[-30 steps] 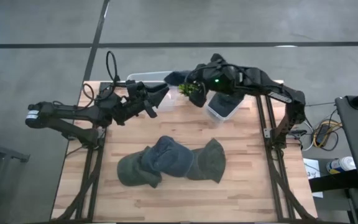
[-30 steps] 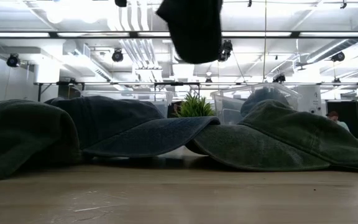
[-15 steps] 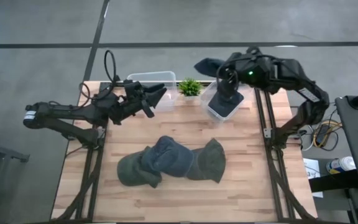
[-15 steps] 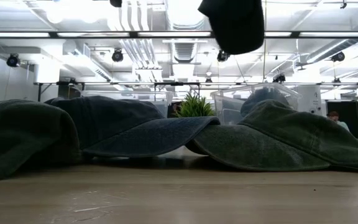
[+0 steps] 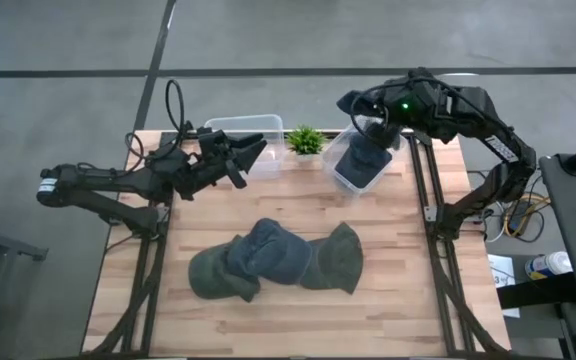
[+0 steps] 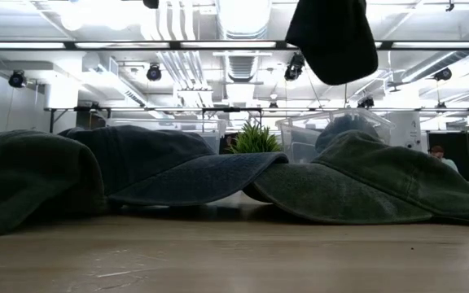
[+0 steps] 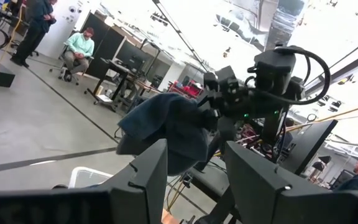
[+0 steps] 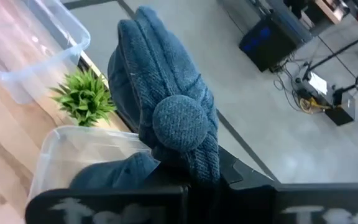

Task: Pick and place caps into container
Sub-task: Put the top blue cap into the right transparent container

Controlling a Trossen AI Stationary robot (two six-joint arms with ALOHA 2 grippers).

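My right gripper (image 5: 365,116) is shut on a slate-blue cap (image 8: 166,106), held high over the right clear container (image 5: 356,178) at the far edge. That container has another blue cap (image 8: 112,174) lying in it. In the low view the held cap (image 6: 332,37) hangs near the top of the picture. A pile of caps lies on the table's middle: an olive one (image 5: 211,276), a blue one (image 5: 268,250) and another olive one (image 5: 336,258), overlapping. My left gripper (image 5: 248,152) is open and level beside the left clear container (image 5: 230,128), touching nothing. My right gripper holds the slate-blue cap by a bunched part of its crown below the top button (image 8: 179,116). The fingers pinch a fold of the cloth between them. The cap is lifted clear, and its loose cloth (image 6: 336,57) hangs slack below the gripper.
A small green potted plant (image 5: 306,140) stands between the two containers at the far edge. Bare wood (image 5: 268,330) lies near the table's near edge and to both sides of the pile. People (image 7: 79,50) and desks show in the room beyond the table.
My right gripper has carried the blue cap toward the table's right, from over the left container and the plant to above the right container, still shut on it. The cap hangs lifted clear throughout. The pile has not moved.
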